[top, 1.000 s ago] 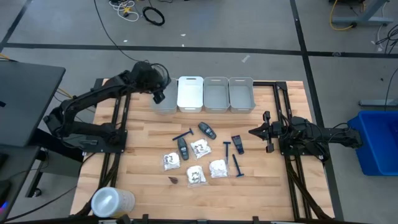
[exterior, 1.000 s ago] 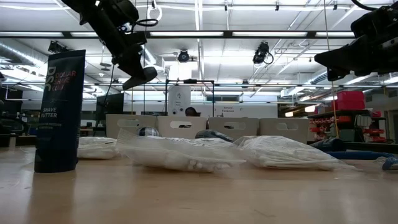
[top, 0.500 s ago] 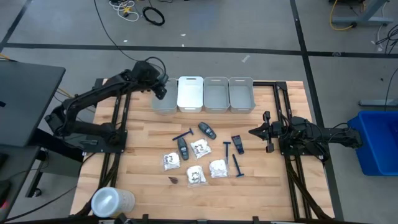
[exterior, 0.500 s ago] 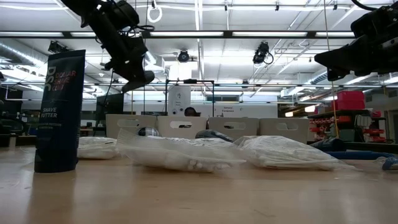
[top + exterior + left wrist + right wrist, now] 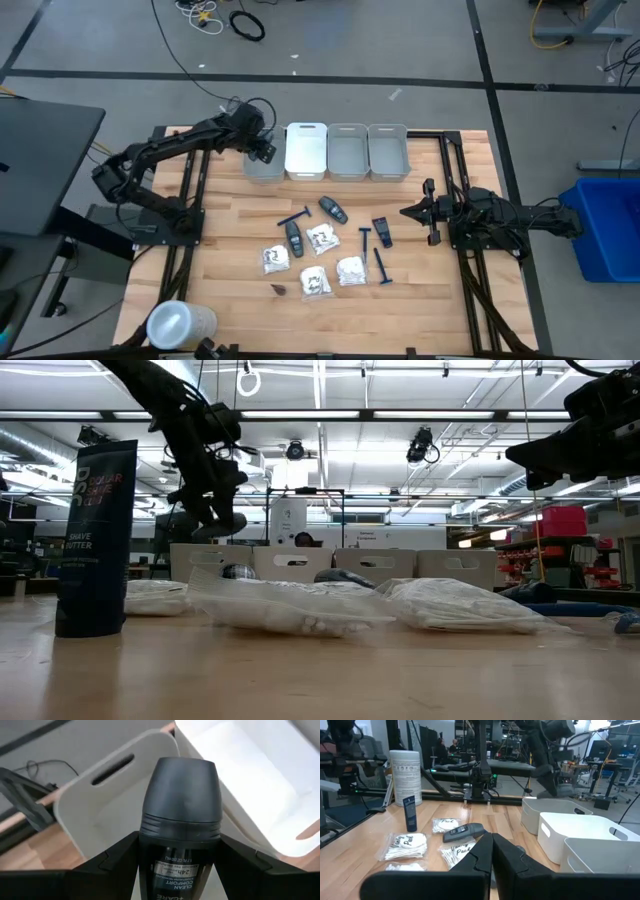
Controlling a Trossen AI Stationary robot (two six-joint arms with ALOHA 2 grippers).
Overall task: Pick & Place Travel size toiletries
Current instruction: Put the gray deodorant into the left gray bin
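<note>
My left gripper (image 5: pixel 262 150) hangs over the leftmost grey bin (image 5: pixel 263 168) at the table's far edge, shut on a dark oval roll-on case (image 5: pixel 180 805). The low view shows it (image 5: pixel 218 525) above the bin row. On the table's middle lie more dark cases (image 5: pixel 332 209), white crinkly packets (image 5: pixel 321 238) and blue razors (image 5: pixel 294 217), all flat on the wood. My right gripper (image 5: pixel 408 212) waits shut at the table's right side, above the wood, its fingers (image 5: pixel 492 847) pointing at the items. My left gripper pinches the dark case by the two sides of its body (image 5: pixel 150 855), just below the cap, between its two fingers (image 5: pixel 115 862). The rounded cap end (image 5: pixel 182 780) sticks out past the fingertips. The case is lifted clear, over the grey bin's opening (image 5: pixel 107 807).
Several bins stand in a row along the far edge: grey, white (image 5: pixel 306 150), grey (image 5: pixel 347 152), grey (image 5: pixel 388 151). A white canister (image 5: pixel 180 325) stands at the near left corner, and a dark shave-butter tube (image 5: pixel 95 540) stands close to the low camera. The tube stands near the packets.
My left gripper has come down toward the leftmost grey bin and tipped more steeply downward, still shut on the dark case. The left arm's elbow has swung to the right, in toward the table. My right arm and the items on the table have kept still.
</note>
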